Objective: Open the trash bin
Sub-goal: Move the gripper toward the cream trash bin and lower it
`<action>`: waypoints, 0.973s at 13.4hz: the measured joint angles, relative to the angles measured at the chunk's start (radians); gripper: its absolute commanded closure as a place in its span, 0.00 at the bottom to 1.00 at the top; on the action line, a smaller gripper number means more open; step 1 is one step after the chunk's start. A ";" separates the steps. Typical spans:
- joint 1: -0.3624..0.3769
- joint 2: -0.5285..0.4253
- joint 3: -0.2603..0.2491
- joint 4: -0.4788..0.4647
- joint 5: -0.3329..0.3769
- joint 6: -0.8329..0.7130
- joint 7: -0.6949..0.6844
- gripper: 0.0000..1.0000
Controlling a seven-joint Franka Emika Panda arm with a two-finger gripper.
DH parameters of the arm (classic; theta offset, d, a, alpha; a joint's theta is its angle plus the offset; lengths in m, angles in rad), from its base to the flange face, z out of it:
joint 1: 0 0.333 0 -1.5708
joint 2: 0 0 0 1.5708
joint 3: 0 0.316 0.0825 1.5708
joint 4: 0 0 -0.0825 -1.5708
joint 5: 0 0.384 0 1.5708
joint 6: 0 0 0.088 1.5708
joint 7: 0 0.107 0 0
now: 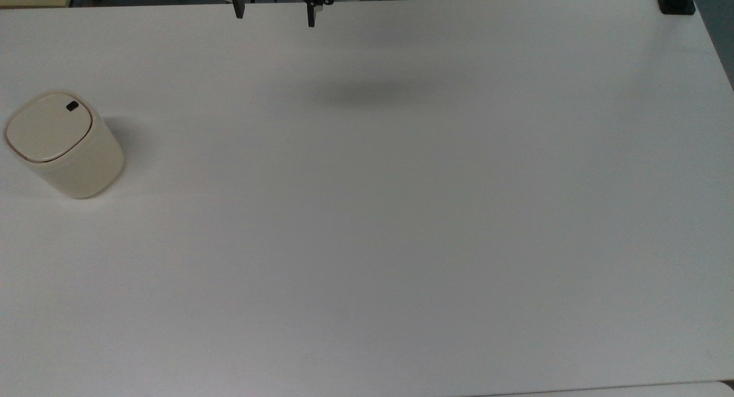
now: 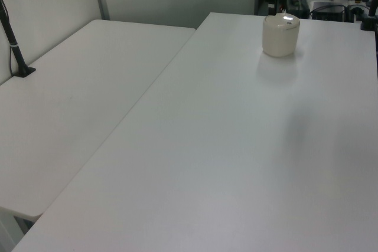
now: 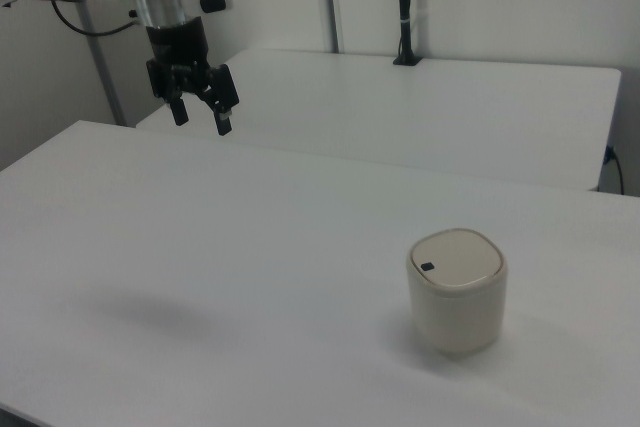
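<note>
The cream-beige trash bin (image 1: 66,147) stands upright at the top view's left edge, its flat lid shut, with a small black button (image 1: 72,105) near the rim. It also stands at the far end of the table in the left view (image 2: 280,35) and at the lower right of the right view (image 3: 457,290). My gripper (image 1: 275,11) hangs open high above the table at the top view's upper edge, far from the bin. In the right view the gripper (image 3: 203,117) is at the upper left, with nothing between its black fingers.
The white table (image 1: 401,213) is wide and bare around the bin. A black camera post base (image 1: 676,1) sits at its top right corner in the top view. A second white table (image 2: 77,104) adjoins it, with a black pole (image 3: 404,7) clamped to it.
</note>
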 measured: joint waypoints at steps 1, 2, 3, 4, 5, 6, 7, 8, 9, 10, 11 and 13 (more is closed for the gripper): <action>-0.005 -0.001 0.008 0.000 0.000 0.000 0.000 0.00; -0.007 -0.001 0.008 -0.001 0.000 0.000 -0.001 0.00; -0.010 -0.001 0.008 -0.001 0.000 0.000 -0.003 0.00; -0.013 -0.001 0.008 -0.001 0.000 0.000 -0.004 0.00; -0.015 -0.001 0.008 -0.001 0.000 0.000 -0.005 0.00; -0.015 -0.001 0.008 -0.001 0.000 0.000 -0.005 0.00; -0.015 -0.001 0.008 -0.001 0.000 0.000 -0.005 0.00; -0.015 -0.001 0.008 -0.001 0.000 0.000 -0.005 0.00; -0.015 -0.001 0.008 -0.001 0.000 0.000 -0.005 0.00; -0.015 -0.001 0.008 -0.001 0.000 0.000 -0.006 0.01; -0.015 -0.001 0.008 -0.001 0.000 0.000 -0.017 0.20; -0.016 -0.001 0.008 -0.001 0.000 0.000 -0.075 0.55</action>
